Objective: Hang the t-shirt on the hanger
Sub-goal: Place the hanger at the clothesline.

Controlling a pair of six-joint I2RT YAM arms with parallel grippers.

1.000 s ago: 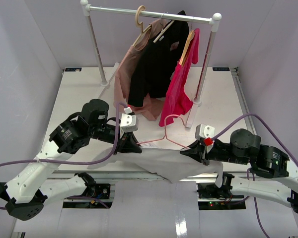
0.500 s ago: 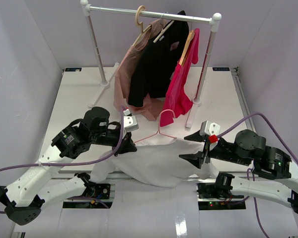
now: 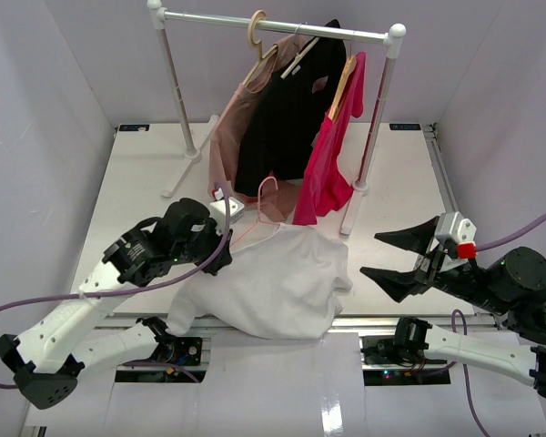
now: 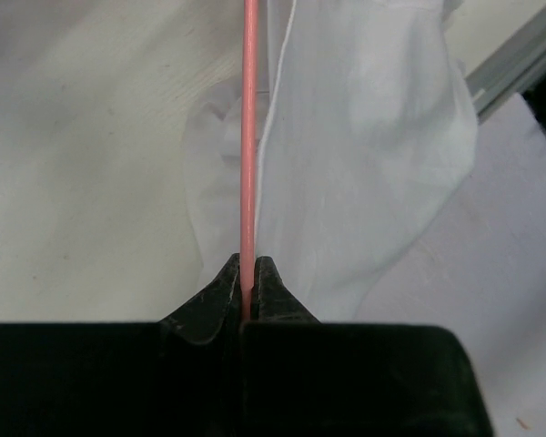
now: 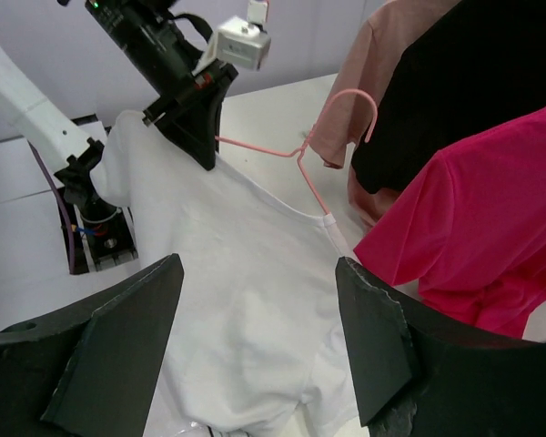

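Observation:
The white t-shirt (image 3: 273, 282) lies crumpled on the table near the front edge, its lower part hanging over that edge. The thin pink hanger (image 3: 259, 208) sticks out of its neck opening, hook up toward the rack. My left gripper (image 3: 224, 242) is shut on the hanger's wire at the shirt's left shoulder. The left wrist view shows the hanger wire (image 4: 248, 137) pinched between the jaws of the left gripper (image 4: 247, 273), beside the t-shirt (image 4: 364, 155). My right gripper (image 3: 373, 256) stands open to the right of the shirt, holding nothing. In its own view the right gripper (image 5: 257, 264) frames the t-shirt (image 5: 246, 273) and hanger (image 5: 314, 177).
A white clothes rack (image 3: 273, 25) stands at the back of the table. It carries a dusty-pink garment (image 3: 229, 137), a black shirt (image 3: 287, 118) and a magenta shirt (image 3: 328, 173) on wooden hangers (image 3: 257, 36). The rack's right post (image 3: 369, 146) stands close behind the right gripper.
My right gripper opened, let go of the t-shirt and drew back to the right. The shirt sagged onto the table. My left gripper carried the hanger a little toward the rack.

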